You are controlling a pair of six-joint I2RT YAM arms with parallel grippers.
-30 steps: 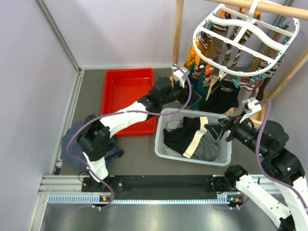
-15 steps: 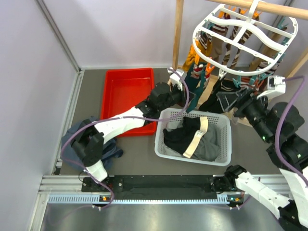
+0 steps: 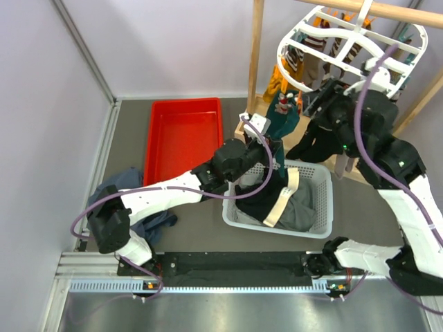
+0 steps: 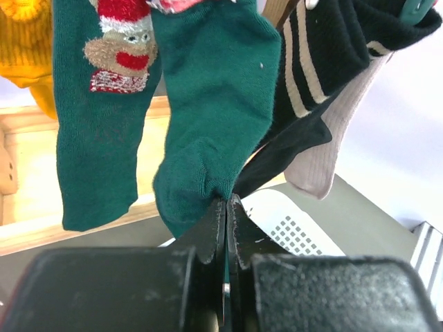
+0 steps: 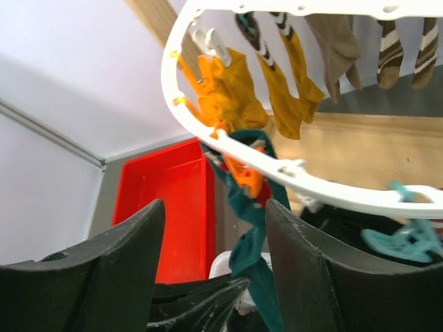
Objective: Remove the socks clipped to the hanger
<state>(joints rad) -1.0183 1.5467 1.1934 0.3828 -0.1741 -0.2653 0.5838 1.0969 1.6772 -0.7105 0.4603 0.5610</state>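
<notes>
The white oval hanger (image 3: 353, 52) hangs from the wooden rack with several socks clipped round its rim. My left gripper (image 4: 226, 205) is shut on the lower end of a dark teal sock (image 4: 208, 104), which is still clipped above. Beside it hangs a second teal sock (image 4: 104, 111) with a red and white mark. From above, the left gripper (image 3: 275, 153) sits over the basket's far edge. My right gripper (image 5: 214, 207) stands open just under the hanger rim (image 5: 332, 194), facing the orange clip (image 5: 246, 176) that holds the teal sock (image 5: 252, 235). Mustard socks (image 5: 228, 93) hang further along.
A white basket (image 3: 322, 200) with black and grey clothes stands below the hanger. A red tray (image 3: 181, 135) lies to its left, and a blue-grey garment (image 3: 114, 190) sits near the left arm's base. The rack's wooden post (image 3: 257, 48) rises behind the socks.
The left gripper has shut on the teal sock and risen a little. The right arm has risen from the basket to the hanger rim, its jaws narrowing.
</notes>
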